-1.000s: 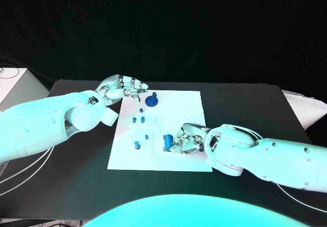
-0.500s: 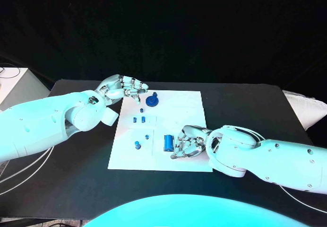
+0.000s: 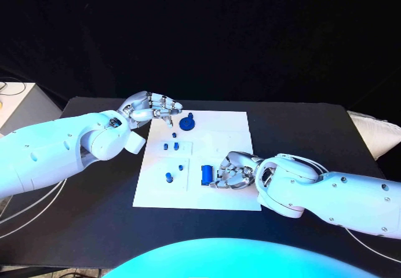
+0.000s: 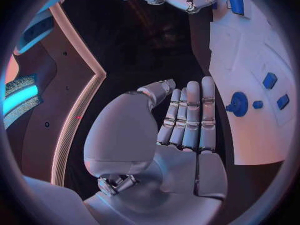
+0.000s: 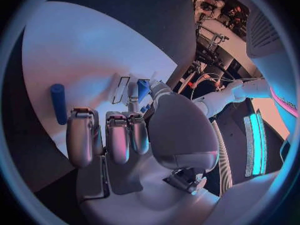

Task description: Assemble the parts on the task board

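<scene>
The white task board lies in the middle of the black table. A blue cylinder lies flat on the board's near part. My right hand hovers just right of it with its fingers curled in, holding nothing. In the right wrist view the cylinder shows right at the thumb and finger tips. A round blue part stands near the board's far left corner. My left hand stays beside that corner, just left of the round part. Its fingers are straight and empty.
Several small blue parts stand or lie along the board's left side, between the two hands. Bare black table stretches to the right of the board. A white object sits past the table's far left edge.
My right hand dipped a little toward me beside the cylinder, then came back. The cylinder, the other parts and the left hand have stayed in place.
</scene>
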Robot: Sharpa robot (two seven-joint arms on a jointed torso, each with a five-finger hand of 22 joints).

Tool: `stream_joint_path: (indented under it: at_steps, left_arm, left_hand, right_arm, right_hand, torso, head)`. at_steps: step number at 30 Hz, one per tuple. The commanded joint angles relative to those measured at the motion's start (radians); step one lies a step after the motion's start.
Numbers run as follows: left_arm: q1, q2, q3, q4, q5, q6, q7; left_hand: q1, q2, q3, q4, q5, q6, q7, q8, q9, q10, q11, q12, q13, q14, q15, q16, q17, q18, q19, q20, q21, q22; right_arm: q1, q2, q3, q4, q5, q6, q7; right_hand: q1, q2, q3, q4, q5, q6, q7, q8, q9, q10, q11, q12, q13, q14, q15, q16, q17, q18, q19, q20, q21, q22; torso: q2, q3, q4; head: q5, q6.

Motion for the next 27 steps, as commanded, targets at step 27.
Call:
stream_joint_path:
  at_steps: [27]
  left_arm:
    - [0.000,0.006,0.000,0.000,-0.002,0.019,0.002]
  left_hand:
    - [0.000,0.012,-0.001,0.005,0.004,-0.006,0.003,0.008,-0.001,-0.007,-0.001,0.006,-0.001,-0.006,0.003,-0.001,-0.001,0.016,0.003,0.002,-0.006,-0.001]
  right_arm:
    - [-0.001,0.039,0.000,-0.040,-0.048,-0.023,-0.019]
  right_hand:
    - [0.094,0.004,0.129,-0.042,-0.046,0.002,-0.006,-0.007,-0.005,0.106,-0.011,0.003,0.263,0.103,-0.009,0.004,0.263,-0.019,0.085,-0.007,0.002,0.229]
  torso:
    - [-0.001,-0.0005,0.0002]
  head:
    - [-0.002,0.000]
